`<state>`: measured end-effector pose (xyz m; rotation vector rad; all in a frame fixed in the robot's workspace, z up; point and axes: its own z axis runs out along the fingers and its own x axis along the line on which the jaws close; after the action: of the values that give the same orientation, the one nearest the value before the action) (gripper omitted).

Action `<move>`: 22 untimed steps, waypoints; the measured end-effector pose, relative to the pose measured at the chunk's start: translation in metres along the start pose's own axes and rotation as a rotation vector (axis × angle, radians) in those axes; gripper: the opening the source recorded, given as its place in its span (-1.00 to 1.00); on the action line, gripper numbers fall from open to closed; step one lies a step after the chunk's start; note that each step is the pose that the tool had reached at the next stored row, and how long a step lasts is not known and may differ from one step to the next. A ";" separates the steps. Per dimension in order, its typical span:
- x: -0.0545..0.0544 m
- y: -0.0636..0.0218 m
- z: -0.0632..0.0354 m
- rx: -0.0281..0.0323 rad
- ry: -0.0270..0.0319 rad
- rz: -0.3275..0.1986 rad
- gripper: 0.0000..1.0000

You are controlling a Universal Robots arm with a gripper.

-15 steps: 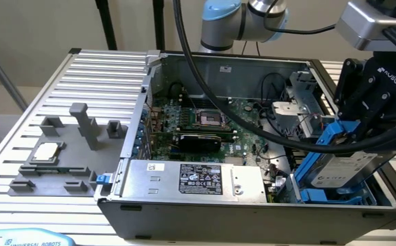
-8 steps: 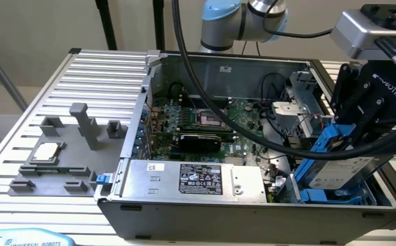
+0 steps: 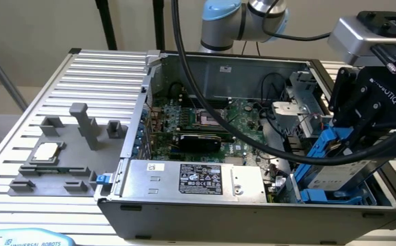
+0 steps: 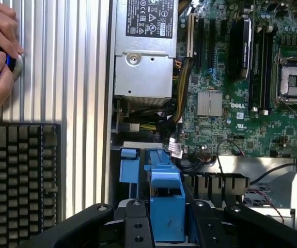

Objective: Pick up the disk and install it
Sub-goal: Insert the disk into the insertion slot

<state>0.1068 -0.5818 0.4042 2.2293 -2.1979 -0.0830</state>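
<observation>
While the gripper hangs at 4 o'clock in the exterior view, its 2 fingers pinch the tilted disk between them, over the case.

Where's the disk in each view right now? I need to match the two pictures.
Exterior view: the disk, low on the exterior view's right, held by the gripper.
Wrist view: the disk's blue carrier edge, between the gripper's black arms.
Shared landmark: black-labelled power supply.
</observation>
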 end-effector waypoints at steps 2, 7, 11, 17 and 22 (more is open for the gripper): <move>0.000 0.0000 0.0007 0.0000 0.0001 0.000 -0.35; 0.001 0.0000 0.0017 0.0000 -0.0003 0.000 -0.35; 0.002 0.0000 0.0023 0.0000 -0.0001 0.000 -0.35; 0.004 -0.0003 0.0043 0.0000 -0.0011 0.000 -0.35; 0.005 -0.0005 0.0065 0.0000 -0.0021 0.000 -0.35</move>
<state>0.1071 -0.5868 0.3976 2.2303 -2.1988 -0.0853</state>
